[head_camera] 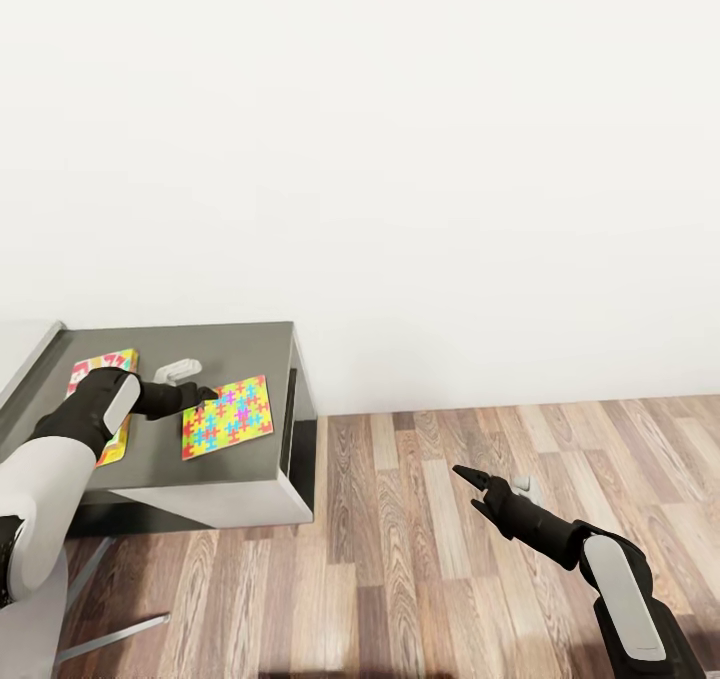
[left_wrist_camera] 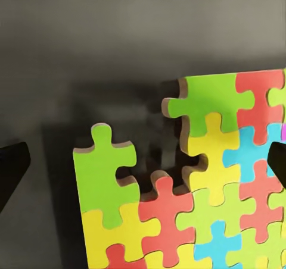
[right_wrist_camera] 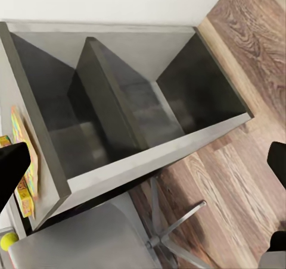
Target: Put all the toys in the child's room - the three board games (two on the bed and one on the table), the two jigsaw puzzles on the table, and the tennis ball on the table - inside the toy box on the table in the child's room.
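**One puzzle under the left gripper**

One jigsaw puzzle (head_camera: 226, 417) lay flat on the dark grey top of the table (head_camera: 190, 344), near its right edge. It was made of yellow, pink, blue and green pieces. One board game (head_camera: 104, 402) with red and yellow print lay to its left, partly hidden by the left arm.

The left gripper (head_camera: 205, 395) was at the puzzle's far left corner. Its fingers looked spread wide, one on each side of that corner. It held nothing yet. I think it was there to grab the thin sheet by its edge, because a flat sheet is hard to pick up from above.

The right gripper (head_camera: 478, 485) hung over the wood floor (head_camera: 480, 539), well apart from the table. It held nothing. Its fingers were parted too.

A tennis ball (right_wrist_camera: 7, 240) peeked out by the table.
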You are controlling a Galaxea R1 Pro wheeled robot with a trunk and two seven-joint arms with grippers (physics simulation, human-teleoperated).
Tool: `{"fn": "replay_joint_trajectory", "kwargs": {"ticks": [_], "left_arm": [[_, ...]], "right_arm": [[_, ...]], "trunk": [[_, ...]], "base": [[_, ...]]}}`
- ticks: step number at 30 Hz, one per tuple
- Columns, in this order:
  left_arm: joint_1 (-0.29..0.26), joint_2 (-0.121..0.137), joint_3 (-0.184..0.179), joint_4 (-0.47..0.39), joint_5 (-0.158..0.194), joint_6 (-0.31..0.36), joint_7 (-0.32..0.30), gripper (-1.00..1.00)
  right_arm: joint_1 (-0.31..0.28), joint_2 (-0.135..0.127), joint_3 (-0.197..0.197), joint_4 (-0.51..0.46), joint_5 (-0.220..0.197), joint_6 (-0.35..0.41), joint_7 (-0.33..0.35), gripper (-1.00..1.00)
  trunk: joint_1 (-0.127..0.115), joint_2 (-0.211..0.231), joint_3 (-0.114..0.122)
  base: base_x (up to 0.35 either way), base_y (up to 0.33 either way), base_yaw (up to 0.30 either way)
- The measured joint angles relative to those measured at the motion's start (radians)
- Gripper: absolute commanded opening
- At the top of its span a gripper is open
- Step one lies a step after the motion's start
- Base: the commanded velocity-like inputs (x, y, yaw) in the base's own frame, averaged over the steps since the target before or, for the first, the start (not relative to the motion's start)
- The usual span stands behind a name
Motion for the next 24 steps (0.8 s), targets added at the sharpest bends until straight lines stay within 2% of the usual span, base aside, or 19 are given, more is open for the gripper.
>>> {"fn": "replay_joint_trajectory", "kwargs": {"ticks": [8,24], "left_arm": [[0.0,0.0,0.014,0.0,-0.003,-0.004,-0.063,1.0],[0.001,0.001,0.015,0.0,-0.004,-0.007,-0.075,1.0]], "right_arm": [[0.0,0.0,0.0,-0.001,0.0,0.0,0.0,1.0],[0.0,0.0,0.0,-0.001,0.001,0.0,0.003,1.0]], "trunk": [[0.0,0.0,-0.002],[0.0,0.0,-0.003]], "base": [[0.0,0.0,0.0],[0.0,0.0,0.0]]}}
